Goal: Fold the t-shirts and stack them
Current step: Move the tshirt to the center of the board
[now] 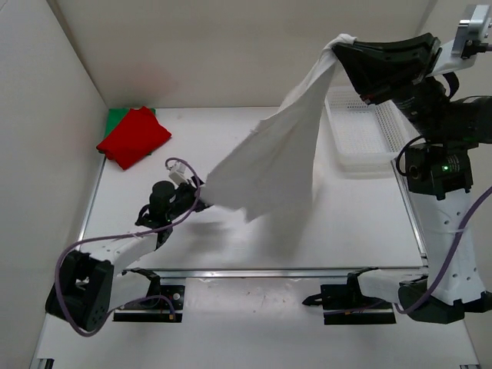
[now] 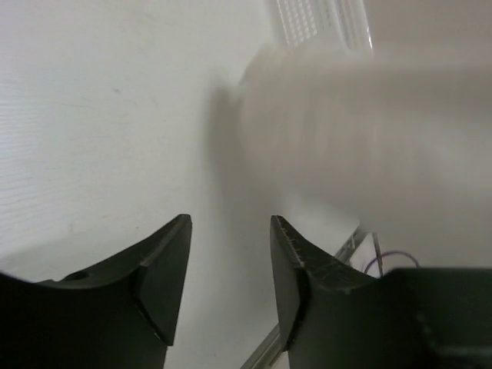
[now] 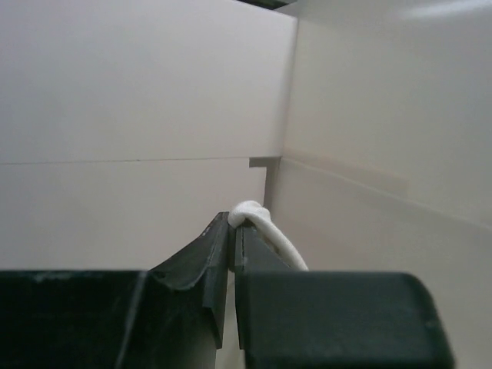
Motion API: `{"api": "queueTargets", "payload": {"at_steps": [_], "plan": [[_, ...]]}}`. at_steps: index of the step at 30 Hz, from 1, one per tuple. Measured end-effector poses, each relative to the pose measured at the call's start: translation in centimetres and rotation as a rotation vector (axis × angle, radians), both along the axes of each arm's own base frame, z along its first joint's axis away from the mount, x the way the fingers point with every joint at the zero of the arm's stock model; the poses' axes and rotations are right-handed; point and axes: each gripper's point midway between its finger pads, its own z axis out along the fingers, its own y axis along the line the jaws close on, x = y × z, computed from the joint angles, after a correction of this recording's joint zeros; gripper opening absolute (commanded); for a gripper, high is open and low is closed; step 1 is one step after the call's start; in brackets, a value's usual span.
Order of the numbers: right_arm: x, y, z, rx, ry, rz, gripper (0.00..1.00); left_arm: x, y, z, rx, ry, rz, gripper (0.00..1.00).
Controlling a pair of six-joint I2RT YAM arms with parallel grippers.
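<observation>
The right pincer pinches a bunched edge of the off-white t-shirt, which hangs above the centre of the surface. The left pincer stands spread and empty beside the lower hem. Limp, light cloth: grasp that free lower corner.

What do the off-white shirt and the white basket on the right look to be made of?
The off-white shirt: soft matte cloth, probably knit cotton; it hangs limp in loose folds from the right gripper. The white basket: rigid plastic by its look, faintly glossy, with a moulded grid of small holes and a straight rim.
</observation>
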Motion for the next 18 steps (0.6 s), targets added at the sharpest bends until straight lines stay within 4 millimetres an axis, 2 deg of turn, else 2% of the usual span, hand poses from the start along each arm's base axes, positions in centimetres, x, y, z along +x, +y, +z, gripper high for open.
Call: {"api": "queueTargets", "payload": {"at_steps": [2,4,5,8,10,12,14,16,17,18], "plan": [[1.5,-1.0,-1.7,-0.006,0.034,-0.008,0.00,0.2,1.6,0.7,-0.021,-0.017,0.053,0.60],[4.2,-1.0,-5.8,-0.027,0.127,0.016,0.00,-0.1,2.7,1.3,-0.036,-0.042,0.088,0.62],[6.0,-0.9,-8.8,-0.039,0.197,0.035,0.00,-0.4,3.0,1.5,-0.038,-0.050,0.094,0.62],[11.1,-1.1,-19.6,-0.056,0.444,0.087,0.01,-1.2,3.4,1.4,-0.039,-0.064,0.100,0.63],[14.7,-1.5,-29.1,-0.054,0.684,0.108,0.00,-1.5,3.5,0.7,-0.026,-0.052,0.102,0.63],[16.5,-2.2,-37.8,-0.040,0.928,0.130,0.00,-1.8,3.6,-0.4,0.004,-0.028,0.101,0.62],[17.5,-3.3,-43.8,-0.008,1.107,0.150,0.00,-2.1,3.6,-1.8,0.052,0.001,0.099,0.65],[18.5,-4.7,-46.3,0.035,1.182,0.139,0.02,-2.6,3.7,-3.2,0.106,0.028,0.092,0.67],[19.1,-5.6,-46.8,0.055,1.192,0.124,0.05,-2.9,3.8,-3.8,0.132,0.039,0.086,0.67],[19.6,-6.5,-47.0,0.072,1.196,0.106,0.13,-3.3,3.8,-4.3,0.160,0.045,0.080,0.66]]}}
